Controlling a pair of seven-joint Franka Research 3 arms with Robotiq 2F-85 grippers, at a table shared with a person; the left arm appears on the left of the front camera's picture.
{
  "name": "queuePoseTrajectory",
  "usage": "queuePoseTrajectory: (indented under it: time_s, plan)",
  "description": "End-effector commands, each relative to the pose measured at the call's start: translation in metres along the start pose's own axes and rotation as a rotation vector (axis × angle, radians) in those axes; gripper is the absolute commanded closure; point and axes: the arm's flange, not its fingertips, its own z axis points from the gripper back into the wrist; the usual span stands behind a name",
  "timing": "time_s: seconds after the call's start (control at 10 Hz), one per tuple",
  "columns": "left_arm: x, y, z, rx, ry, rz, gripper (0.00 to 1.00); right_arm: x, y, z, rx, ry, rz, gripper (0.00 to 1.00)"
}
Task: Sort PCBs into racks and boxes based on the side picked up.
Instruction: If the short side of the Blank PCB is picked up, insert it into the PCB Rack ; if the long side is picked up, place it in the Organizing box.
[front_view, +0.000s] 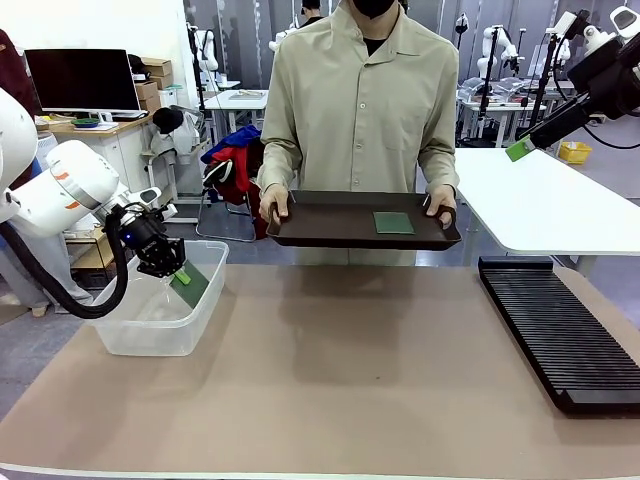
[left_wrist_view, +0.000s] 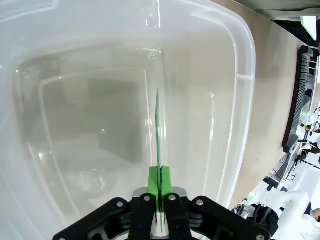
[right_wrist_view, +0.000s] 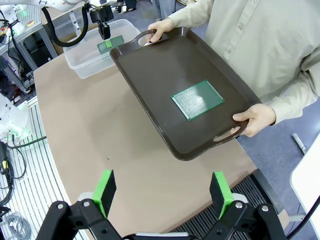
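My left gripper (left_wrist_view: 160, 181) pinches a thin green square board (left_wrist_view: 158, 125) edge-on, with the clear plastic tub (left_wrist_view: 244, 75) just beyond its fingers (left_wrist_view: 153, 180). My right gripper (right_wrist_view: 163, 186) is spread wide, and another green board (right_wrist_view: 197, 100) lies on the dark brown tray (right_wrist_view: 150, 65) ahead.

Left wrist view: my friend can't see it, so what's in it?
The left gripper pinches a thin green PCB, seen edge-on, over the inside of the clear plastic box. Past the box's rim lie the tan table and a black rack.
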Motion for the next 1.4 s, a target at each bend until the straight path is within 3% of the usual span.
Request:
queuePoseTrajectory:
  time_s: [0.0, 0.3, 0.4, 0.5, 0.6, 0.7, 0.8, 1.3]
  plan:
    - [0.004, 0.005, -0.007, 0.082, -0.020, 0.002, 0.97, 0.000, 0.000, -0.002, 0.003, -0.007, 0.000, 0.00]
    - [0.006, 0.016, -0.012, 0.131, -0.020, 0.021, 0.97, 0.000, 0.000, -0.002, 0.003, -0.007, 0.000, 0.00]
    - [0.006, 0.018, -0.013, 0.135, -0.016, 0.021, 0.91, 0.000, 0.000, -0.002, 0.003, -0.007, 0.000, 0.00]
    - [0.005, 0.018, -0.013, 0.136, -0.011, 0.016, 0.78, 0.000, 0.000, -0.002, 0.003, -0.007, 0.000, 0.00]
    - [0.004, 0.018, -0.011, 0.146, -0.016, 0.016, 0.71, 0.000, 0.000, -0.002, 0.003, -0.007, 0.000, 0.00]
    - [0.002, 0.017, -0.009, 0.158, -0.023, 0.015, 0.58, 0.000, 0.000, -0.002, 0.003, -0.007, 0.000, 0.00]
    - [0.000, 0.016, -0.006, 0.170, -0.030, 0.017, 0.52, 0.000, 0.000, -0.002, 0.003, -0.007, 0.000, 0.00]
    - [-0.010, 0.002, -0.003, 0.234, -0.061, -0.034, 0.00, 0.000, 0.000, -0.002, 0.003, -0.007, 0.000, 0.00]
